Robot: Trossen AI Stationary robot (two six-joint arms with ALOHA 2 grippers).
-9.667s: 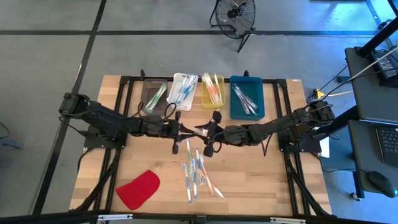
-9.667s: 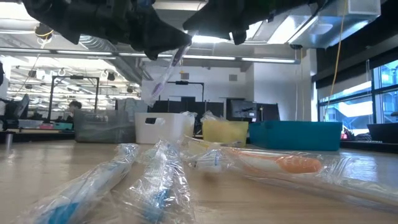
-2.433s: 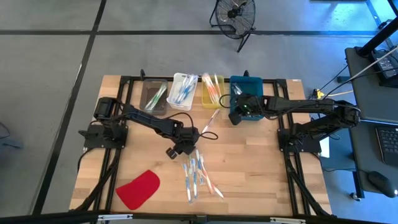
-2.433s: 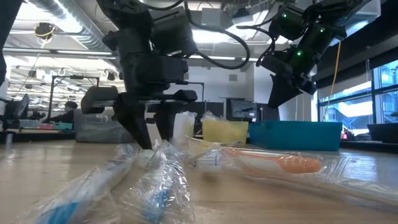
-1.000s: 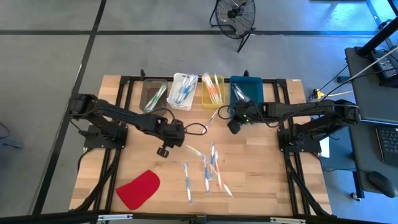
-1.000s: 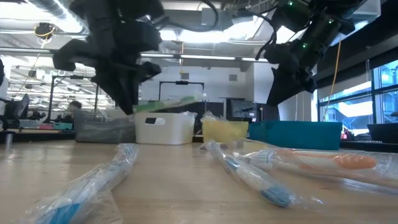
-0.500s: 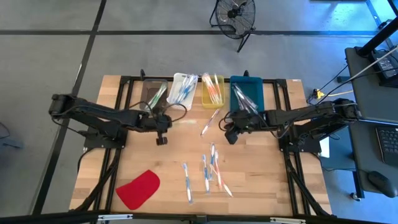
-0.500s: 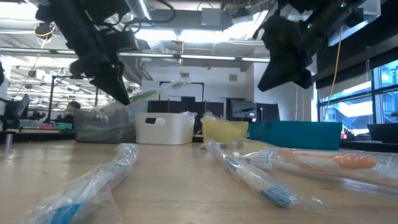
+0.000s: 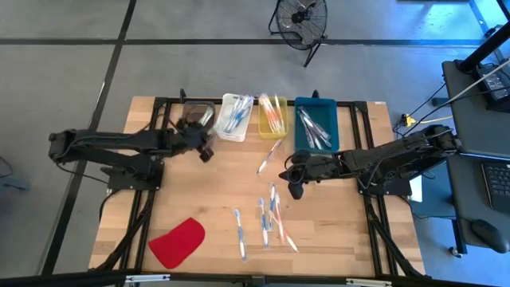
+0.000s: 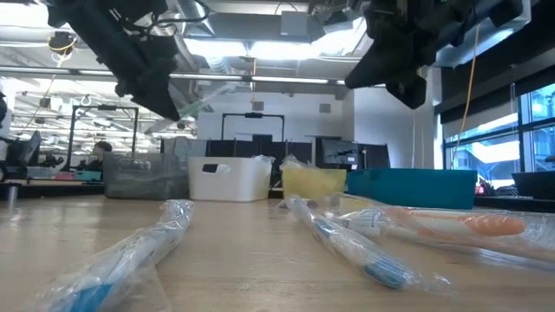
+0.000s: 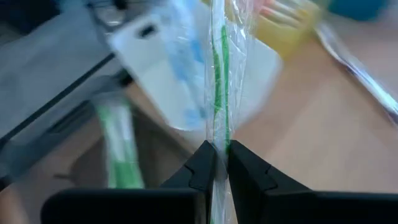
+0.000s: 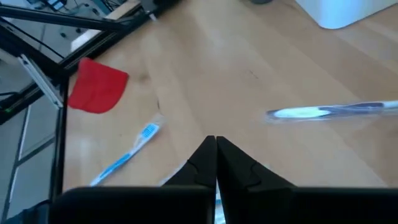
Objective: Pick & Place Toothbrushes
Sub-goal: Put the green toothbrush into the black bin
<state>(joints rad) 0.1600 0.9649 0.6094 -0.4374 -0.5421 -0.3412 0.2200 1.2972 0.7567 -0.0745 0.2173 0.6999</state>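
Wooden surface (image 9: pixel 335 223): left fingers (image 11: pixel 216 163) pinch a green toothbrush (image 11: pixel 217 68) over the grey bin (image 9: pixel 194 112) at 11 o'clock; right fingers (image 12: pixel 216 155), shut and empty, hover above loose toothbrushes (image 9: pixel 267 223).

Four bins (image 9: pixel 238 116) stand in a row at the table's far edge. Six wrapped toothbrushes (image 9: pixel 266 222) lie loose on the wood; those inside the bins cannot be counted. One flat red piece (image 9: pixel 177 243) and two arms are present.

One camera looks straight down on the whole counter (image 9: pixel 335 215); another sits at counter height, facing the bins at 12 o'clock. Both wrist cameras look closely past their fingers; all share the counter.
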